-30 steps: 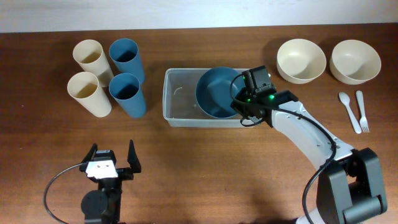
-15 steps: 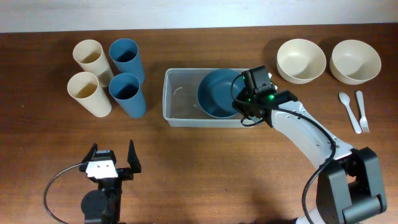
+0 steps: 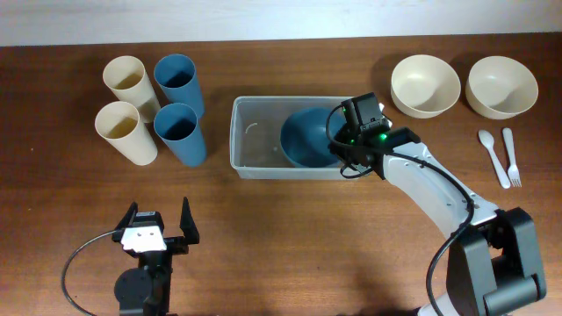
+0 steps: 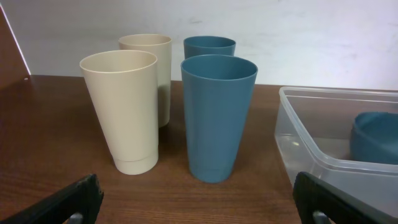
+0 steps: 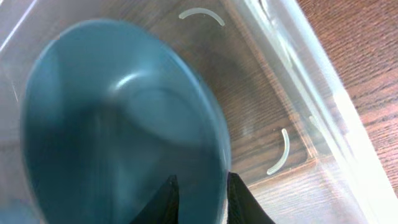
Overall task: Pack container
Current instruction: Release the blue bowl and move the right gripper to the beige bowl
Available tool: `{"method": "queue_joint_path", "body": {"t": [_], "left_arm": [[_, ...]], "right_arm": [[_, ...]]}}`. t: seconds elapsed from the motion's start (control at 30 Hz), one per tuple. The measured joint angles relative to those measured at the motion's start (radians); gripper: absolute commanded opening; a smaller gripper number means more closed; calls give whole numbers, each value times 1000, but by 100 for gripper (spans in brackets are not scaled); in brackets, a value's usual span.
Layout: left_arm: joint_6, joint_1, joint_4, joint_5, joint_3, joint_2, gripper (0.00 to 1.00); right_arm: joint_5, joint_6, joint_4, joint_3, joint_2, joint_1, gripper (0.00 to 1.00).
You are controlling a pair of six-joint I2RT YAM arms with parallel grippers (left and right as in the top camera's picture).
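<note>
The clear plastic container (image 3: 253,149) sits at the table's middle. A blue bowl (image 3: 306,137) lies inside its right half. My right gripper (image 3: 339,146) is at the bowl's right rim, inside the container. In the right wrist view the two fingers (image 5: 199,194) straddle the bowl's rim (image 5: 112,143) and are opening, with the container's floor and wall (image 5: 292,93) behind. The bowl looks blurred. My left gripper (image 3: 158,230) is open and empty near the front left. Its view (image 4: 199,205) shows the container's corner (image 4: 311,149) and the bowl (image 4: 376,137).
Two cream cups (image 3: 126,81) (image 3: 123,129) and two blue cups (image 3: 178,81) (image 3: 180,132) stand at the left, also in the left wrist view (image 4: 214,115). Two cream bowls (image 3: 425,85) (image 3: 501,86) sit at the back right. A white spoon (image 3: 492,154) and fork (image 3: 512,156) lie at the right.
The blue bowl has sunk and levelled into the container's right half, shifting slightly right towards my right gripper. The left arm has not moved.
</note>
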Motion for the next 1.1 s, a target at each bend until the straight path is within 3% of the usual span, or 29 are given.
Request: {"method": "queue_joint_path", "body": {"t": [0.27, 0.4, 0.47, 0.57, 0.6, 0.67, 0.83, 1.1], "left_arm": [[0, 0, 0, 0, 0, 0, 100], [0, 0, 0, 0, 0, 0, 100], [0, 0, 0, 0, 0, 0, 100], [0, 0, 0, 0, 0, 0, 100], [0, 0, 0, 0, 0, 0, 100], [0, 0, 0, 0, 0, 1, 100], [0, 0, 0, 0, 0, 1, 100], [0, 0, 0, 0, 0, 1, 100]], "right_arm": [[-1, 0, 0, 0, 0, 0, 23], [-1, -23, -42, 15, 0, 0, 29], [-1, -51, -117, 62, 0, -2, 42], [-1, -100, -233, 195, 0, -7, 81], [-2, -115, -271, 250, -1, -10, 90], [-1, -153, -365, 382, -2, -25, 98], [-4, -189, -495, 594, -26, -156, 99], [-55, -187, -536, 616, 18, -535, 99]]}}
